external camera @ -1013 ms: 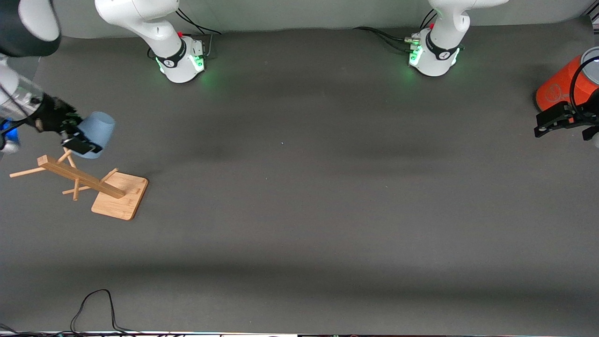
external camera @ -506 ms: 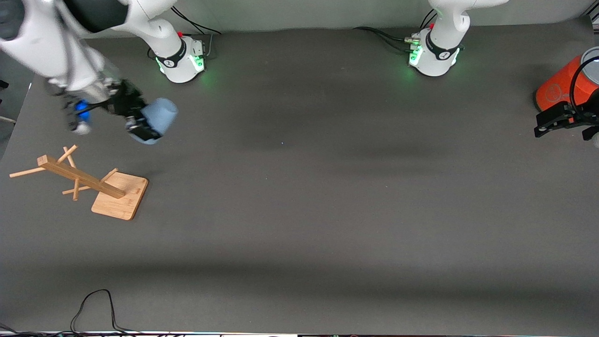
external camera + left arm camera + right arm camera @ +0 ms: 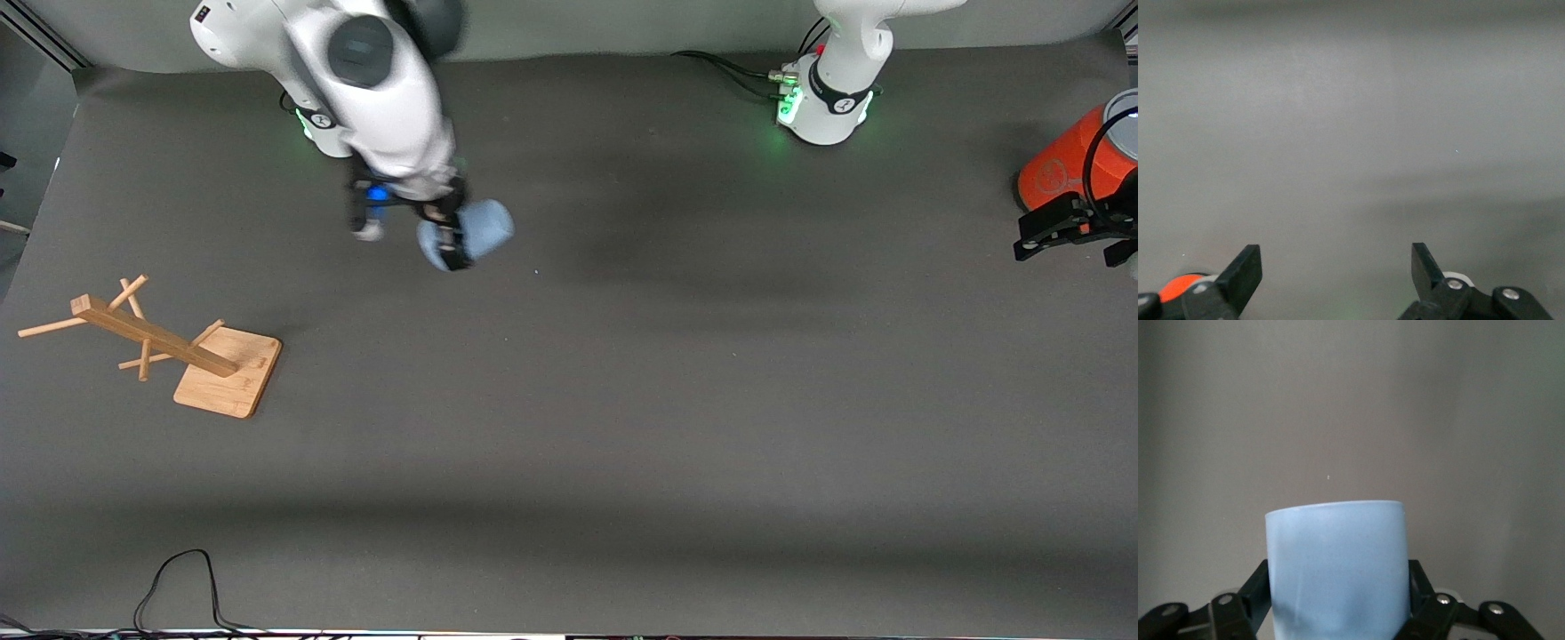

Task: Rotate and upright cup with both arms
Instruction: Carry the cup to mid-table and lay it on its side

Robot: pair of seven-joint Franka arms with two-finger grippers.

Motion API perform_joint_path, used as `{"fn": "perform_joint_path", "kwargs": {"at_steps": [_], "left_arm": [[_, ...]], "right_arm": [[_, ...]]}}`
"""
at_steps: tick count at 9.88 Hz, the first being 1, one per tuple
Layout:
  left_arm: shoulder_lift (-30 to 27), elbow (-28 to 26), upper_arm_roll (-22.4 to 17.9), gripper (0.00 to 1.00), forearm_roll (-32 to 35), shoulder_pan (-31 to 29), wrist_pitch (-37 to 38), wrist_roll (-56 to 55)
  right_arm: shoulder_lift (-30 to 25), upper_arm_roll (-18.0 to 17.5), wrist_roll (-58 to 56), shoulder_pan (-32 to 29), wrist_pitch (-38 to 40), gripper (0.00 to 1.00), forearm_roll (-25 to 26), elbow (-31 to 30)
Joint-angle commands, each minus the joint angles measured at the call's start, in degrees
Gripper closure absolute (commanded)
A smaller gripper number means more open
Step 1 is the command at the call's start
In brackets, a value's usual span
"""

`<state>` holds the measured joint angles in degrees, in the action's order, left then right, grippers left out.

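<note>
Work surface: table covered edge to edge by a dark grey matte mat (image 3: 622,400).

Resting directly on it:
- Wooden rack on a flat rectangular light-wood base (image 3: 151,338), toward the right arm's end. A square post stands straight up from the base, with thin dowel pegs sticking out of it at several angles.
- Large orange cylinder with a grey top (image 3: 1080,160), at the edge of the left arm's end, partly cut off by the frame.
- Two white robot arm bases with green lights, the right arm's (image 3: 324,133) and the left arm's (image 3: 827,107), along the edge farthest from the front camera.
- Thin black cable loop (image 3: 182,587) at the edge nearest the front camera.
</note>
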<state>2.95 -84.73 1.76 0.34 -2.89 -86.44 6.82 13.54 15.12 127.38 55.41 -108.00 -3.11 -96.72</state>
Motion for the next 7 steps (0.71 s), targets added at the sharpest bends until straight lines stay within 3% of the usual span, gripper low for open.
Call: {"fn": "perform_joint_path", "kwargs": {"at_steps": [1, 4, 7], "left_arm": [[-0.76, -0.26, -0.09, 0.00, -0.69, -0.10, 0.04, 0.47], [-0.67, -0.34, -0.18, 0.00, -0.69, -0.19, 0.30, 0.38], [-0.14, -0.52, -0.18, 0.00, -0.69, -1.68, 0.48, 0.38]], "right_arm": [[15.32, 0.97, 10.91, 3.90, 1.21, 0.38, -1.20, 14.76], [27.39, 0.88, 20.96, 6.81, -1.68, 0.38, -1.11, 22.96], [34.95, 0.26, 28.51, 9.62, -7.56, 0.38, -0.94, 24.21]]}}
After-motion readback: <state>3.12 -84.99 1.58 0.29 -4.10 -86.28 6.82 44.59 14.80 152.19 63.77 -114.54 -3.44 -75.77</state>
